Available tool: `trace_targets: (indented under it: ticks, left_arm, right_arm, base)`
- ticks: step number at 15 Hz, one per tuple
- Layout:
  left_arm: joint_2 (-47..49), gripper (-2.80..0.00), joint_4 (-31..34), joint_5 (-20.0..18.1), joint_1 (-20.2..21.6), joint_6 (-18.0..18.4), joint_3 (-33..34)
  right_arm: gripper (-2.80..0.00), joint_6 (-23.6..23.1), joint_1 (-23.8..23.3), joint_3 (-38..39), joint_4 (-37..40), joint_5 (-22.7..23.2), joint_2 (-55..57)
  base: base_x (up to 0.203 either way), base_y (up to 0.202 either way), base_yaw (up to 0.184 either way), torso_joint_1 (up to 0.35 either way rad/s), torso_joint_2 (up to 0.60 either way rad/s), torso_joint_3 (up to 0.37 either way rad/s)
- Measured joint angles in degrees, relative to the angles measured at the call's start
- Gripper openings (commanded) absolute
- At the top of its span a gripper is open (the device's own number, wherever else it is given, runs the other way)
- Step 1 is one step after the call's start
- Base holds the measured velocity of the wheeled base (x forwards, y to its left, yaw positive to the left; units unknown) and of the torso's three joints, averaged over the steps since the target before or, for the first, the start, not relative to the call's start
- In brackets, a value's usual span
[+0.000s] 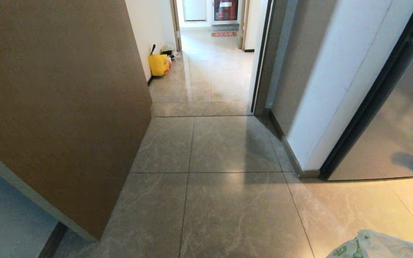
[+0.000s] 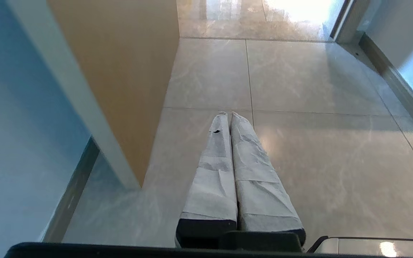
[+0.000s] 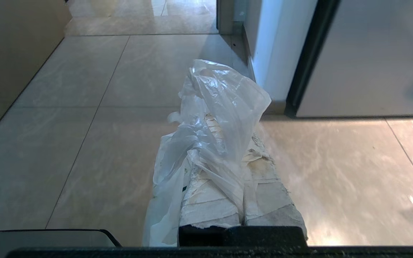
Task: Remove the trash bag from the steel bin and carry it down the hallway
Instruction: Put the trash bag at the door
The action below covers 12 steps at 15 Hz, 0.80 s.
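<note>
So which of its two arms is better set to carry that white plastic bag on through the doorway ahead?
Likely the right. The right gripper is already shut on the trash bag. The left gripper is shut and empty. The hallway lies ahead.
</note>
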State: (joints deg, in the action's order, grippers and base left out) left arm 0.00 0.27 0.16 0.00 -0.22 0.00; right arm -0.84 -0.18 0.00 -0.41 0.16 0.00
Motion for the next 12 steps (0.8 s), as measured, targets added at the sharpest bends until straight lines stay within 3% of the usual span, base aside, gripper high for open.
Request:
trace_targets:
  ticks: [12]
  left_arm:
    - [0.0, -2.8, 0.0, 0.0, 0.0, 0.0, 0.0]
  right_arm:
    - [-2.8, 0.0, 0.0, 0.0, 0.0, 0.0, 0.0]
  base:
    - [0.192, 0.0, 0.0, 0.001, 0.0, 0.003]
